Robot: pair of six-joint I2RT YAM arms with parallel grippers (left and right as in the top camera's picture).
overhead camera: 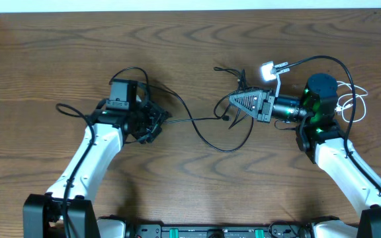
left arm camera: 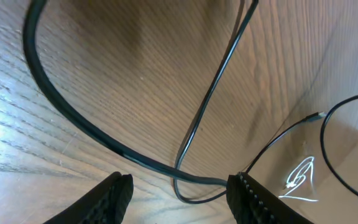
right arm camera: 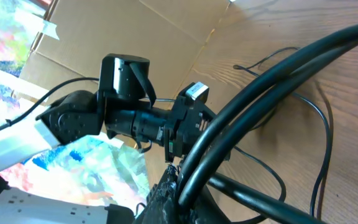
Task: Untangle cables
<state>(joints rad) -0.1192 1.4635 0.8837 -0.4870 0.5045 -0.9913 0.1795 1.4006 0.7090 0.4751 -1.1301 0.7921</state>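
- The left gripper point(left arm camera: 180, 184) hangs low over the wooden table point(overhead camera: 177, 39) with its jaws about half apart. One strand of the black cables point(overhead camera: 223, 151) lies across the gap, hanging above the wood rather than pinched.
- The right gripper point(overhead camera: 233, 101) is closed, and two black strands run straight out of its tip in the wrist view, so it appears to be clamped on them (the exact contact point is hidden by the strands themselves).
- Between the two arms the black cables sag in a loose loop on the table, with more strands bunched around each gripper. How they cross cannot be told.
- The right wrist camera sits just behind the right gripper, its lead arcing off to the right.
- The white cable point(overhead camera: 354, 106) lies coiled beside the right arm's wrist, well apart from the black loop.
- Handling, as I judge it: these cords are light, limp and smooth, so they will drag and slip instead of holding a shape. A firm pinch on a straight run just beside a crossing should control them best, and the small plug ends may snag when pulled through.
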